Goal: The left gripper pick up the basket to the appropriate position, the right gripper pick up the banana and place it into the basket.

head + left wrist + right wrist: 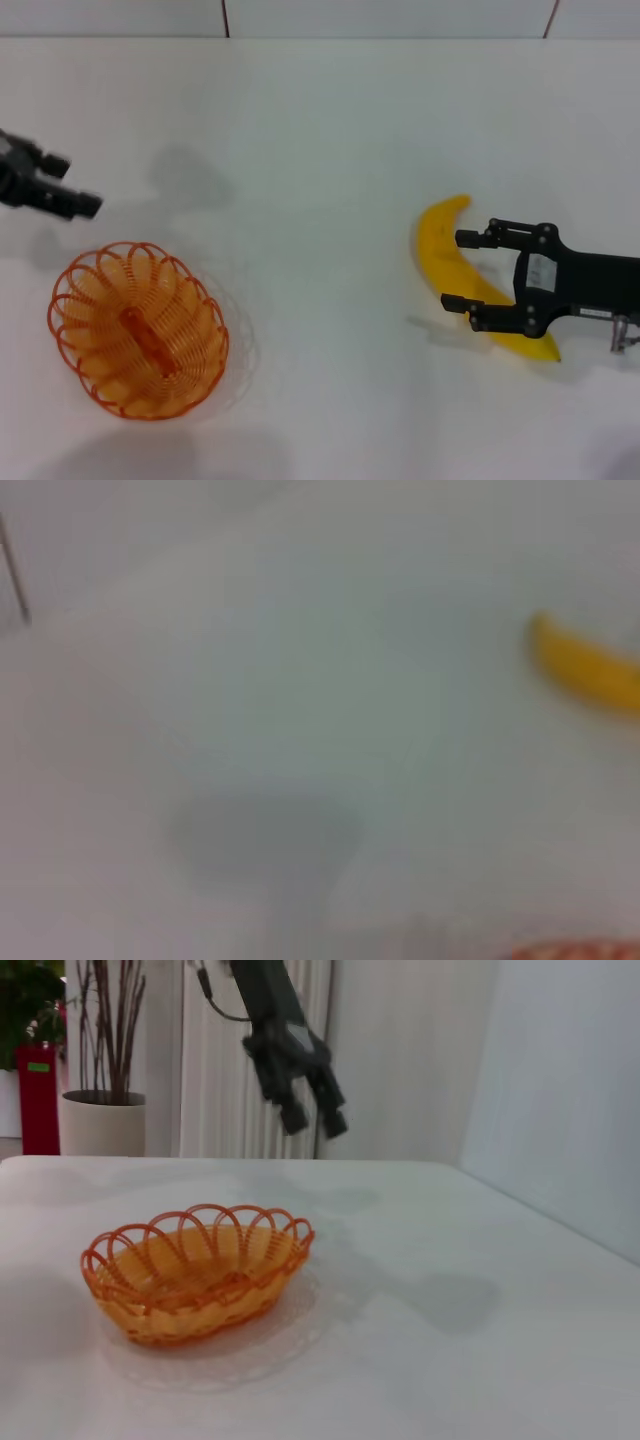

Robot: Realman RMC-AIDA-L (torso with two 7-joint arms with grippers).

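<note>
The orange wire basket (138,332) sits on the white table at the near left, with nothing in it. My left gripper (81,184) hangs above the table just beyond the basket, apart from it. In the right wrist view that left gripper (318,1127) is open and holds nothing, well above the basket (195,1270). The yellow banana (440,235) lies on the table at the right. My right gripper (455,270) is open, above the banana's middle. The left wrist view shows the banana (585,670) far off and blurred.
The table's far edge meets a wall (320,20) at the top of the head view. Beyond the table, a potted plant (100,1110), a red object (38,1100) and a white curtain (215,1060) stand in the background.
</note>
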